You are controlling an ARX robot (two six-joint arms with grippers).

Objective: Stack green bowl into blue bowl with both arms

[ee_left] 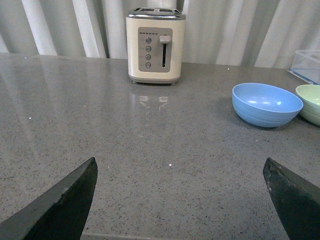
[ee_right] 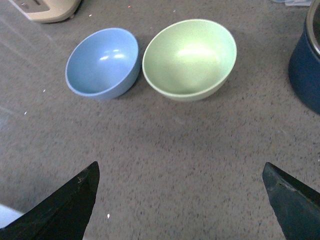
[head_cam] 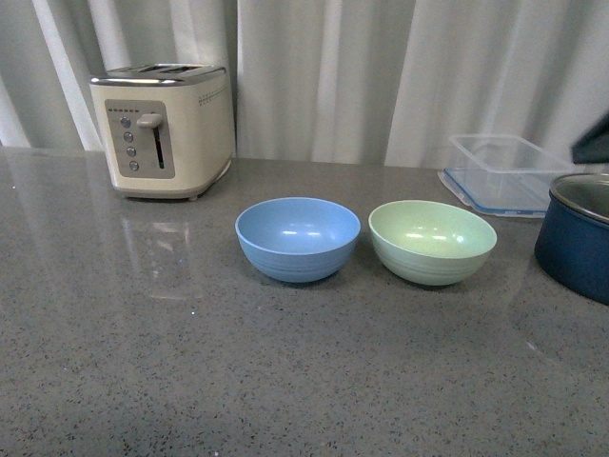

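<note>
Left hand and right hand spread wide, holding nothing.
Beyond our right hand we see the green bowl upright on the table, just beside the blue bowl; the green one lies nearer the navy pot, the blue nearer the toaster.

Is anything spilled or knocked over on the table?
No, nothing stands out. The blue bowl and green bowl sit upright and empty, side by side, and the toaster stands straight behind them.
</note>
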